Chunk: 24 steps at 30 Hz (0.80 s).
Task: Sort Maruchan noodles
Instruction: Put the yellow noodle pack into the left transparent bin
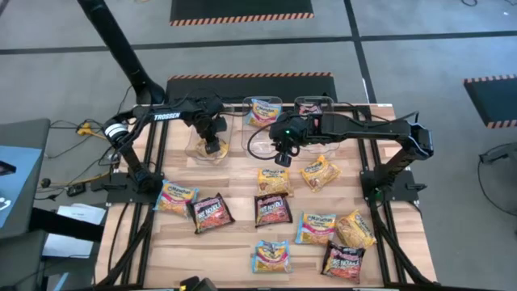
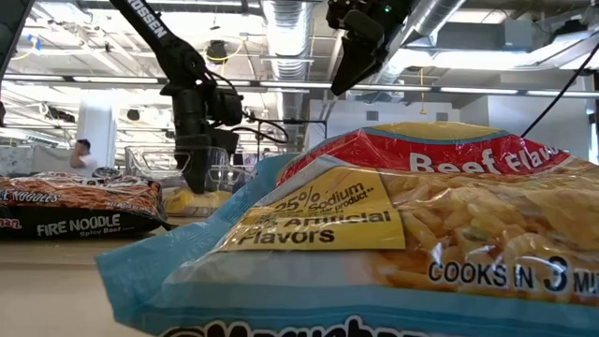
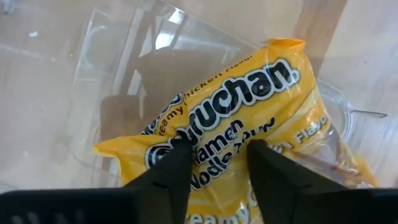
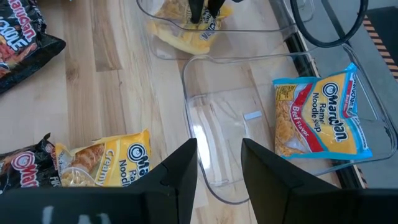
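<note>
Many Maruchan noodles (image 1: pixel 273 256) packets lie near the front of the wooden surface (image 1: pixel 234 242): yellow, blue and black-red ones. Farther back stand clear plastic bins (image 1: pixel 208 139). The right fingers (image 4: pixel 219 163) hang spread with nothing in them, above the middle bin (image 4: pixel 224 124), where a blue beef packet (image 4: pixel 320 118) lies. The left fingers (image 3: pixel 217 168) reach into the left bin, one on each side of a yellow creamy chicken packet (image 3: pixel 249 118); I cannot tell if they squeeze it.
</note>
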Each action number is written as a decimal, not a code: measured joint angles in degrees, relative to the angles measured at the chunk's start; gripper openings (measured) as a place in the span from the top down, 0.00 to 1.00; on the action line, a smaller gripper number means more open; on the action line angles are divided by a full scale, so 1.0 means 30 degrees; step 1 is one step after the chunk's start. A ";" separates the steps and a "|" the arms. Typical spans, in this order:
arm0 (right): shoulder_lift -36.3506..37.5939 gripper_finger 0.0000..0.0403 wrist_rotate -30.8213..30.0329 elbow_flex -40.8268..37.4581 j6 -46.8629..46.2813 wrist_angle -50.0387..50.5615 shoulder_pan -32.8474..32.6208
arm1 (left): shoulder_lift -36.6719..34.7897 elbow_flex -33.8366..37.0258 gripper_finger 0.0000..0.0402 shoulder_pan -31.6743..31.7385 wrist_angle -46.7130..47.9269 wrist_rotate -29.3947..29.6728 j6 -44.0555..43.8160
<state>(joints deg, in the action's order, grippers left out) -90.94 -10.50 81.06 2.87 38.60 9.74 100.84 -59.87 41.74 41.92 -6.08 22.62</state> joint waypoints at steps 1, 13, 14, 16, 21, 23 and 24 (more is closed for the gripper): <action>0.0000 0.63 -0.0002 0.0000 -0.0003 -0.0005 0.0000 | 0.0007 0.0005 0.74 0.0002 -0.0009 -0.0108 -0.0054; 0.0000 0.63 -0.0010 0.0000 0.0032 -0.0012 0.0022 | -0.0320 -0.0025 1.00 -0.0051 0.0135 -0.0487 -0.0157; 0.0000 0.63 -0.0010 0.0000 0.0051 -0.0012 0.0022 | -0.0486 -0.0153 1.00 -0.0056 0.0314 -0.0455 -0.0180; 0.0000 0.63 -0.0010 0.0000 0.0051 -0.0020 0.0022 | -0.0894 -0.0350 1.00 -0.0058 0.0561 -0.0407 -0.0227; 0.0000 0.63 -0.0014 0.0000 0.0051 -0.0022 0.0022 | -0.2093 -0.0614 1.00 -0.0058 0.0966 -0.0235 -0.0774; 0.0000 0.63 -0.0017 0.0000 0.0051 -0.0020 0.0022 | -0.2441 -0.0614 1.00 -0.0099 0.0772 -0.0088 -0.0902; 0.0000 0.63 -0.0017 0.0000 0.0051 -0.0020 0.0022 | -0.2612 -0.0614 1.00 -0.0127 0.0686 -0.0005 -0.1015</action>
<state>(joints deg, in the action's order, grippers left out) -90.94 -10.55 81.06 3.03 38.54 9.80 93.00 -61.71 41.35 43.97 -6.10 19.57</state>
